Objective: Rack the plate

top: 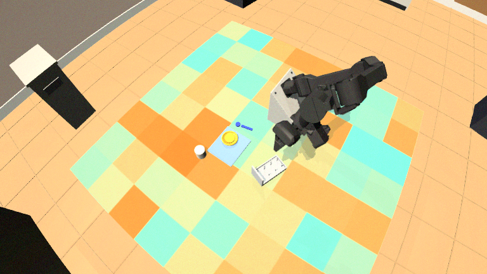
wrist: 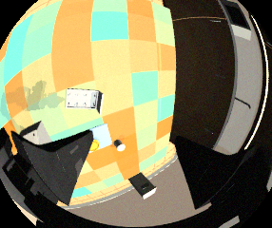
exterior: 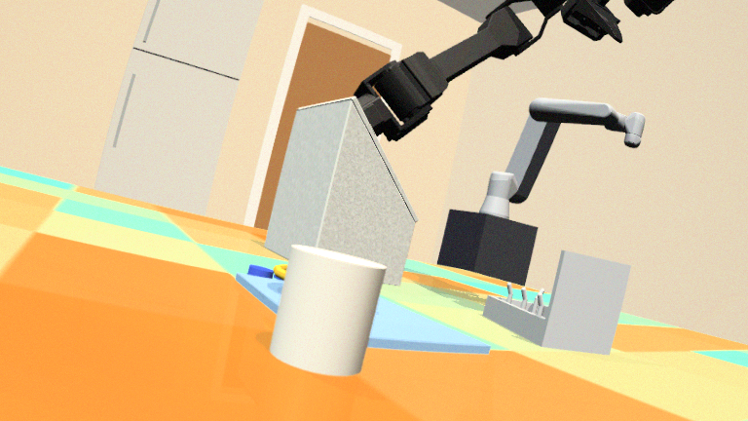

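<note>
A yellow plate (top: 229, 138) (exterior: 280, 271) (wrist: 94, 144) lies flat on the light blue board (top: 231, 156) (exterior: 430, 337) (wrist: 104, 135). The white cup hides most of it in the exterior view. The white dish rack (top: 257, 175) (exterior: 587, 300) (wrist: 85, 99) stands apart from the board, with a tall panel at one end and short rails. No plate stands in it. My gripper (top: 296, 146) (wrist: 135, 139) is open and empty, high in the air on the robot-base side of the rack, away from the plate. It is at the upper right in the exterior view.
A white cup (top: 200, 151) (exterior: 329, 311) (wrist: 120, 145) stands beside the board. A blue handle-like piece (top: 246, 127) and a small blue disc (top: 238, 123) lie near the plate. The grey pedestal (top: 278, 107) (exterior: 363, 196) (wrist: 37, 135) bears my arm.
</note>
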Motion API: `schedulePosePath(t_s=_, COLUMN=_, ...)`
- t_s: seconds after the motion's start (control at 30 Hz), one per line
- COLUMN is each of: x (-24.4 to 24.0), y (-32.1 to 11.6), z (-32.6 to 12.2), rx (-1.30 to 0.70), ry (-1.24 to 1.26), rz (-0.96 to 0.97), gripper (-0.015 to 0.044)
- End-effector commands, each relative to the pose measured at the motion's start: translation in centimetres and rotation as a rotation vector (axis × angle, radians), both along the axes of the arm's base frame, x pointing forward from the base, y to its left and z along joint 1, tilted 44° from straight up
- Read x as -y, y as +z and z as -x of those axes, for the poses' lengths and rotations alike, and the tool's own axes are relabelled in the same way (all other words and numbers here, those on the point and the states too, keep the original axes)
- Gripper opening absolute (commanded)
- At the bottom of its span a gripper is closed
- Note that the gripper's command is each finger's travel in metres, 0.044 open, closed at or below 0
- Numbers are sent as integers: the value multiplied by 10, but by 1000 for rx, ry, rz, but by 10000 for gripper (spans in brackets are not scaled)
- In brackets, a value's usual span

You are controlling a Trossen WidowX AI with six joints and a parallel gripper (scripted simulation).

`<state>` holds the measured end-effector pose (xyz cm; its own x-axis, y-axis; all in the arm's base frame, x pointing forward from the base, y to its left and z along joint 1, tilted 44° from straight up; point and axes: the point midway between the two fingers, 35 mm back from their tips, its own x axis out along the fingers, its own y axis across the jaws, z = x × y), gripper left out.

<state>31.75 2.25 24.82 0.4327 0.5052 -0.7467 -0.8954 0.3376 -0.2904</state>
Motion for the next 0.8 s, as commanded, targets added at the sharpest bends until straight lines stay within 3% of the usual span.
schedulePosePath(t_s=0.0, x=11, y=-28, z=-10, rx=-112, ry=-67, rz=-31, gripper=400)
schedulePosePath(t_s=0.77, x=71, y=-178, z=-20, rx=-709, ry=-467, rz=-229, gripper=400)
